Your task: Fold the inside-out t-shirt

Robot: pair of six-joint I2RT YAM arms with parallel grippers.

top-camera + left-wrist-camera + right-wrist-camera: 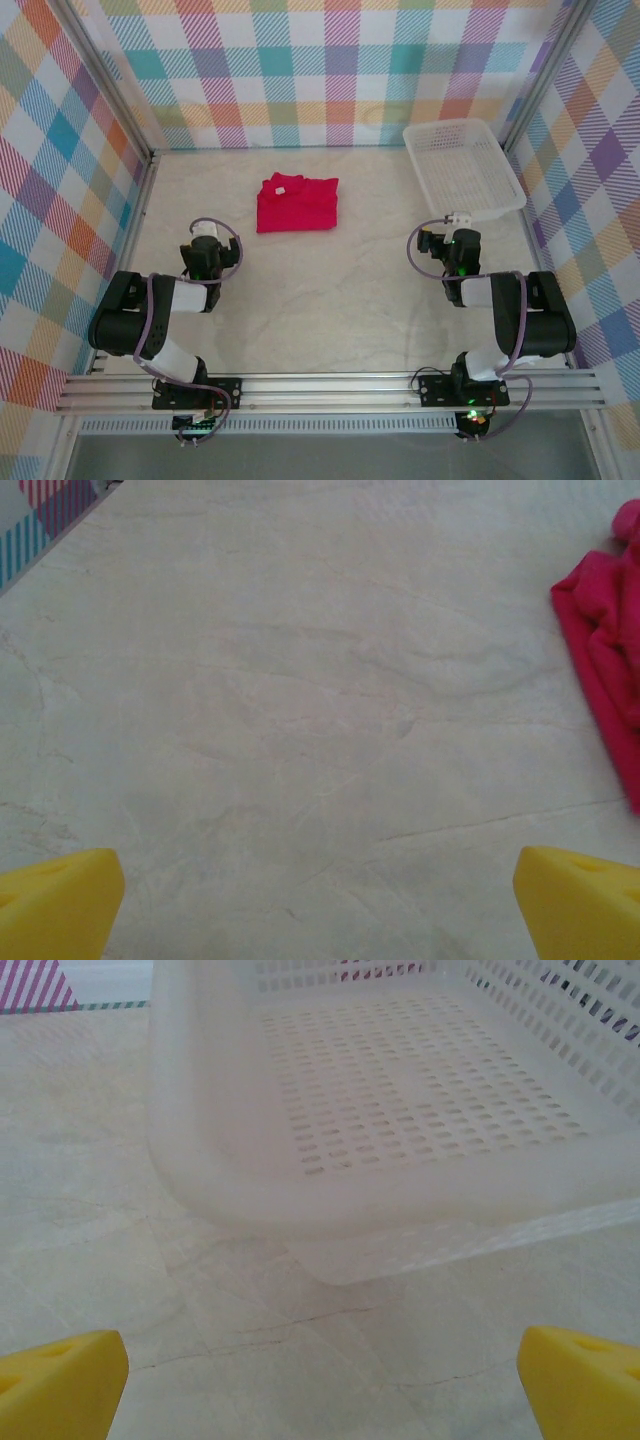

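The red inside-out t-shirt [296,204] lies as a compact folded rectangle on the table's far middle, a small light label near its top left. Its edge shows at the right of the left wrist view [605,630]. My left gripper [207,236] rests low at the near left, well short of the shirt, open; its yellow fingertips [55,900] stand wide apart over bare table. My right gripper [458,222] sits at the near right, also open, its yellow fingertips [60,1380] wide apart with nothing between them, just in front of the basket.
A white perforated plastic basket [500,188] stands empty at the far right, its near wall [230,1140] close ahead of the right gripper. Checked walls enclose the table on three sides. An aluminium rail [330,385] runs along the near edge.
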